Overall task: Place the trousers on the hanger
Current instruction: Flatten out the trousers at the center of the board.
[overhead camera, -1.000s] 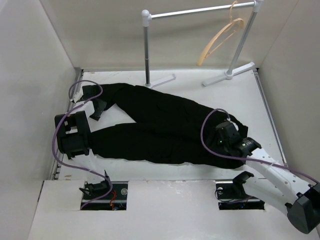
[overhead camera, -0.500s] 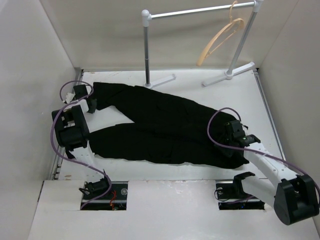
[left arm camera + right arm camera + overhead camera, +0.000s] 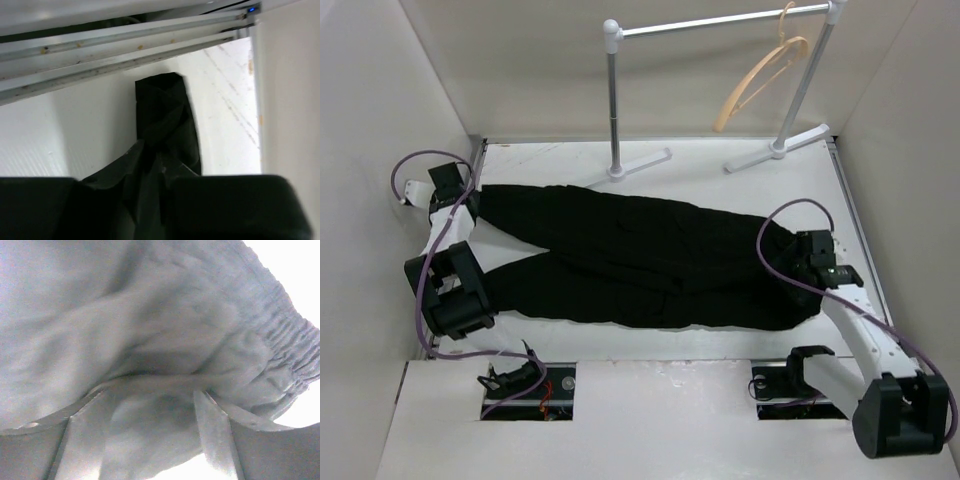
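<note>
White walls close in a white desk (image 3: 740, 190) on three sides. At its far edge stands a white-and-silver garment rail (image 3: 720, 20). The hanger (image 3: 760, 75), light tan wood, hangs by its hook near the right end of that rail, tilted, well apart from the cloth below.

The trousers (image 3: 640, 260), plain black, lie stretched flat across the middle of the desk. Their waistband is at the right, and the two legs run leftward and part toward the left wall.

Your left fingers (image 3: 463, 197) sit at the far-left corner of the desk, on the end of the farther leg. In the left wrist view they are pinching the black cloth, and a short folded end reaches past them toward the metal track along the wall.

Your right fingers (image 3: 808, 278) are at the waistband end. In the right wrist view a fold of fabric beside the gathered elastic band lies between them, ungripped, as they stand open.
</note>
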Available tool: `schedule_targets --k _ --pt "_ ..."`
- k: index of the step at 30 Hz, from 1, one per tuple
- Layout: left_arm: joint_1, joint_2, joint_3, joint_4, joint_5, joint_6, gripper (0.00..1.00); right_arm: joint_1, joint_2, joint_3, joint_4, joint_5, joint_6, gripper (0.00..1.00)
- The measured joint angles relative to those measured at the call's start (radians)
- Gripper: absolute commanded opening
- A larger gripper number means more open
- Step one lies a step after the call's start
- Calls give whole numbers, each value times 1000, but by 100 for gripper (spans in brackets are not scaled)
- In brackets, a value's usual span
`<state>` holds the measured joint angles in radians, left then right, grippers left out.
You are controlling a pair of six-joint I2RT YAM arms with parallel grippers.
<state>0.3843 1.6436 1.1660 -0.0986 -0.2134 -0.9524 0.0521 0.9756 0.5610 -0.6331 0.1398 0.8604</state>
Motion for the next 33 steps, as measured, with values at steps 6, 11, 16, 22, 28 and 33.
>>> schedule_targets --k 6,11,16,22,28,33 --pt "13 71 -1 -52 0 6 46 -41 -28 211 2 -6 -71 69" --pt "-2 63 0 -116 -51 6 49 -196 190 307 128 -25 -131 59" --pt "-105 2 0 -130 -92 6 49 -275 507 402 218 -23 -151 60" --pt "-421 -124 -89 -66 -101 5 49 -282 694 466 230 -18 -157 56" --pt "-577 -191 -227 -57 -85 6 49 -281 768 521 230 -18 -161 13" --pt "-556 -276 -320 -64 -64 19 49 -283 818 594 227 -20 -149 3"
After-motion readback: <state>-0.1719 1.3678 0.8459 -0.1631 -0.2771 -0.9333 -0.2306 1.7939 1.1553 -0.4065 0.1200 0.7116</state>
